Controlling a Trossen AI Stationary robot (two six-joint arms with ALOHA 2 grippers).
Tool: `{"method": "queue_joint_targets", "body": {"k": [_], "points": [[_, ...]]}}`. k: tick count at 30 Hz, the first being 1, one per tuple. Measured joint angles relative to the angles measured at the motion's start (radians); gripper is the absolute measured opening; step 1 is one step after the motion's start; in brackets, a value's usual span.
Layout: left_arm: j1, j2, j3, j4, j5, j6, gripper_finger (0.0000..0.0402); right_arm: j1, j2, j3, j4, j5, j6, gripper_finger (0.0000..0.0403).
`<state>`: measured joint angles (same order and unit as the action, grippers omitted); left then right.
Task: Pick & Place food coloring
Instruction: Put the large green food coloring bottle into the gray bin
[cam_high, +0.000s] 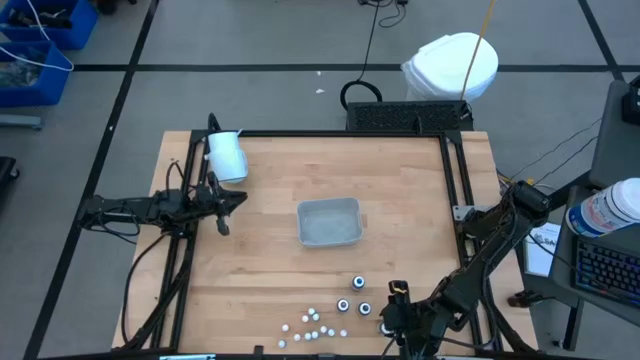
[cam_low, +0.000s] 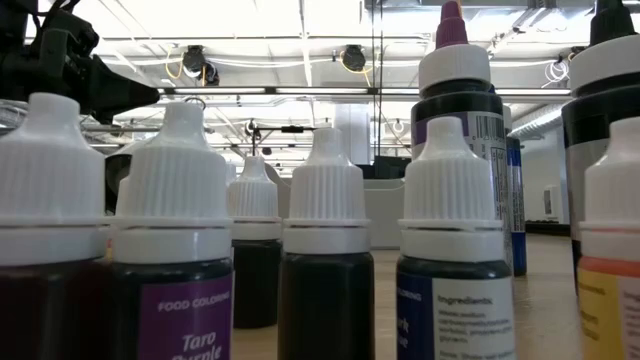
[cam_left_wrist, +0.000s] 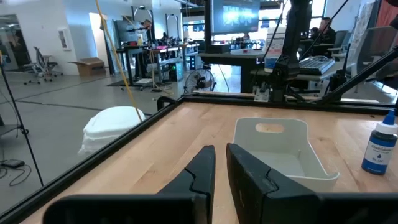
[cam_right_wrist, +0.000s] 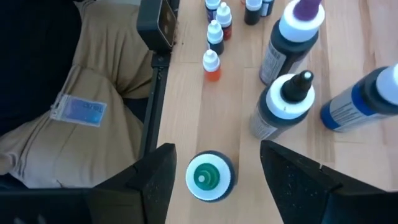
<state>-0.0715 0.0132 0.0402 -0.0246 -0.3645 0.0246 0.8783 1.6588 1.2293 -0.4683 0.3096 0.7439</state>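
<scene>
The food coloring stands near the table's near edge. Three dark round bottles (cam_high: 355, 298) form a loose group, and several tiny white-capped ones (cam_high: 312, 324) sit to their left. In the low view their caps (cam_low: 325, 190) fill the picture. My right gripper (cam_right_wrist: 217, 158) is open and points down. Its fingers stand on either side of a green-tipped bottle (cam_right_wrist: 210, 176) that stands upright on the wood, with a gap on both sides. The left gripper (cam_left_wrist: 221, 163) is shut and waits at the table's left side (cam_high: 240, 200), level with the pale grey tray (cam_high: 328, 222).
A large white cylinder (cam_high: 227, 155) lies by the far left corner. Taller purple-tipped, black-tipped and blue bottles (cam_right_wrist: 292, 93) stand close beside the right gripper. The dark frame rail (cam_right_wrist: 155, 74) runs along the table's edge there. Bare wood lies between the tray and the bottles.
</scene>
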Motion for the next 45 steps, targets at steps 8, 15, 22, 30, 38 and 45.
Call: {"method": "queue_joint_targets", "body": {"k": [8, 15, 22, 30, 38, 45], "points": [[0.000, 0.000, 0.000, 0.000, -0.001, 0.001, 0.0047, 0.019, 0.000, -0.045, 0.054, 0.000, 0.041, 0.0222], [0.000, 0.000, 0.000, 0.000, -0.001, 0.000, 0.0047, 0.030, 0.004, -0.062, 0.070, 0.006, 0.055, 0.0222], [0.000, 0.000, 0.000, 0.000, -0.002, -0.001, 0.0047, 0.030, 0.044, -0.063, 0.102, 0.002, 0.045, 0.0222], [0.000, 0.000, 0.000, 0.000, -0.002, -0.002, 0.0047, 0.030, 0.045, -0.063, 0.097, 0.006, 0.045, 0.0222], [0.000, 0.000, 0.000, 0.000, -0.002, 0.000, 0.0047, 0.029, 0.045, -0.063, 0.088, 0.007, 0.022, 0.0201], [0.000, 0.000, 0.000, 0.000, -0.002, 0.000, 0.0047, 0.026, 0.045, -0.062, 0.084, 0.013, 0.025, 0.0132]]}}
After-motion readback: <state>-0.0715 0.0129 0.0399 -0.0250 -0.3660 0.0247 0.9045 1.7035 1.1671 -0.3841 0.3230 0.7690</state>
